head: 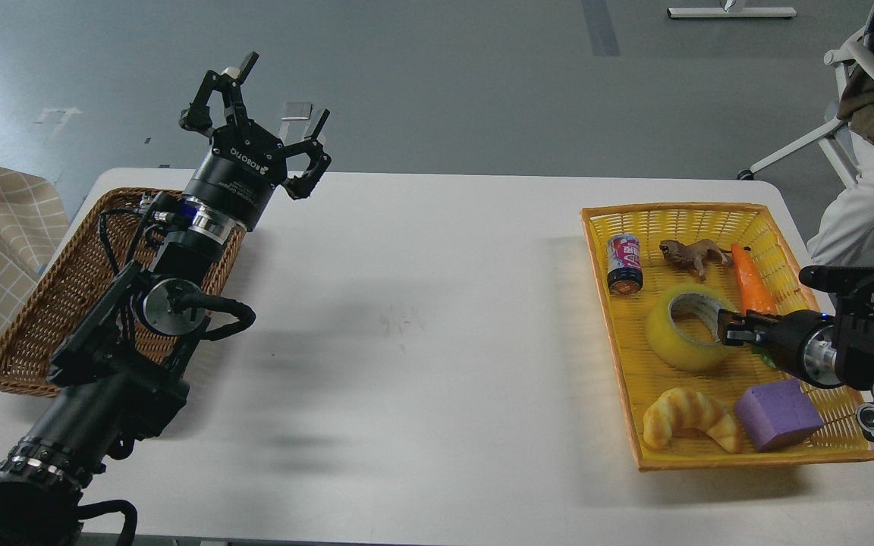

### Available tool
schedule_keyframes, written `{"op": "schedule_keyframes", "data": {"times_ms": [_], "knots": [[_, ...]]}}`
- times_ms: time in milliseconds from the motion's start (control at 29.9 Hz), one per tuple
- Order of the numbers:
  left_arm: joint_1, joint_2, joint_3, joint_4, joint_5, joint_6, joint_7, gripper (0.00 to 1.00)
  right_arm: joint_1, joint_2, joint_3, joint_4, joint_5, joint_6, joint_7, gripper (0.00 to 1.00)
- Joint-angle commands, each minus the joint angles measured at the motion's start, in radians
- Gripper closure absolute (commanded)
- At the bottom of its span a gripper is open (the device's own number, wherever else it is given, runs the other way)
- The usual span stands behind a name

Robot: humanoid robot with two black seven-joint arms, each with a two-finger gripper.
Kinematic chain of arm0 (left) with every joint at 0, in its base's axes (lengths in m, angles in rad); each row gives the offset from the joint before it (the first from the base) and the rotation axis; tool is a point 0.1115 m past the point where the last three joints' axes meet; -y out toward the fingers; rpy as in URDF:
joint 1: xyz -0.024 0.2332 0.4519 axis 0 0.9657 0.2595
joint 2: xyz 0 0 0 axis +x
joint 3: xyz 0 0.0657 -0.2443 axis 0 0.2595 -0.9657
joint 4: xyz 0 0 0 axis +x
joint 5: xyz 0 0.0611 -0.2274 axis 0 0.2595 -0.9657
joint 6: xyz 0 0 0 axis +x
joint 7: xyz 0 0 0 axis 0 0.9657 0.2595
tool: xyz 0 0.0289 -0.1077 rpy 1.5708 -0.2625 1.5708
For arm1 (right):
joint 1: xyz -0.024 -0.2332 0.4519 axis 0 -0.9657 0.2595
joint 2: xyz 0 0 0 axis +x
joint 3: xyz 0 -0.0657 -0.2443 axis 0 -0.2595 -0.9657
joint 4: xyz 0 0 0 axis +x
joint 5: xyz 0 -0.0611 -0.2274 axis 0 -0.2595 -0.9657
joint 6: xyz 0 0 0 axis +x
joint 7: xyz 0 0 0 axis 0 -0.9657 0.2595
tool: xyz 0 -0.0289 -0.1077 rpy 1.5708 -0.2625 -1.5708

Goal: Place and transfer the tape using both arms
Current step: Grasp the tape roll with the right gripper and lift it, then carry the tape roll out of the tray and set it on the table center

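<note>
Tape, the wide roll of yellowish translucent packing tape with a pale cardboard core [687, 327], lies on its side in the shallow yellow woven plastic tray [710, 455] at the right end of the white desk [422, 341]. My right jaws [727, 332] sit at the roll's right rim, by the core opening. They are seen from the side and dark, so I cannot tell whether they grip the wall or only touch it.

If the hold is only on the thin edge, the roll may twist or slip as I lift it. Its neighbours are close: the orange plastic carrot [752, 288] lies just beside my fingers, and the brown toy lion [695, 256] and the small red and blue drink can [624, 263] lie just behind the roll. A sideways nudge could knock them or drag the light tray across the desk. The yellow croissant toy [687, 428] and the purple foam block [777, 415] lie nearer to me, under my forearm's path.

My left jaws [274, 121] hang spread wide and empty, above the far corner of the brown wicker basket [42, 318], well apart from the tape. A handover over the bare middle of the desk risks a drop if the two grips overlap badly on so round a thing.
</note>
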Motion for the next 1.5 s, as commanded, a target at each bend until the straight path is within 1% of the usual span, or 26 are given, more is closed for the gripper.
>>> {"op": "schedule_keyframes", "data": {"times_ms": [0,67,100,134,167,435,535,669,769,903,1103,1204,1471], "knots": [[0.000,0.000,0.000,0.000,0.000,0.000,0.000,0.02,0.002,0.009,0.000,-0.009,0.002,0.000,0.000,0.78],[0.000,0.000,0.000,0.000,0.000,0.000,0.000,0.02,0.002,0.010,0.000,-0.009,0.003,0.000,0.000,0.83],[0.000,-0.002,0.000,0.000,0.000,0.000,0.000,0.02,0.002,0.010,0.000,-0.011,0.003,0.000,0.000,0.91],[0.000,-0.002,0.000,0.000,0.000,0.000,0.000,0.02,0.002,0.010,0.000,-0.011,0.003,0.000,0.000,0.97],[0.000,-0.002,0.000,0.000,0.000,0.000,0.000,0.02,0.002,0.009,0.000,-0.009,0.003,0.000,0.000,1.00],[0.001,-0.002,0.002,0.002,0.000,0.000,0.001,0.02,0.043,0.001,0.004,0.021,0.012,0.000,0.001,1.00],[0.002,-0.002,0.006,0.003,0.000,0.000,0.000,0.02,0.046,-0.009,0.015,0.072,0.014,0.000,0.001,1.00],[0.001,-0.002,0.006,0.008,0.000,0.000,0.000,0.02,0.046,-0.077,0.027,0.188,0.024,0.000,0.001,1.00],[0.002,-0.003,0.006,0.008,0.000,0.000,0.000,0.02,0.046,-0.109,0.055,0.240,0.057,0.000,0.001,1.00],[0.000,-0.005,0.006,0.008,0.000,0.000,0.000,0.02,0.085,-0.118,0.064,0.273,0.067,0.000,0.001,1.00],[-0.002,-0.003,0.006,0.008,0.000,0.000,0.000,0.02,0.177,-0.102,0.054,0.265,0.086,0.000,0.001,1.00],[-0.002,-0.003,0.006,0.006,0.000,0.000,0.000,0.02,0.220,-0.053,0.026,0.261,0.094,0.000,0.001,1.00],[-0.009,-0.005,0.006,0.005,0.001,0.000,0.000,0.02,0.359,0.056,-0.166,0.209,0.092,0.000,0.001,1.00]]}}
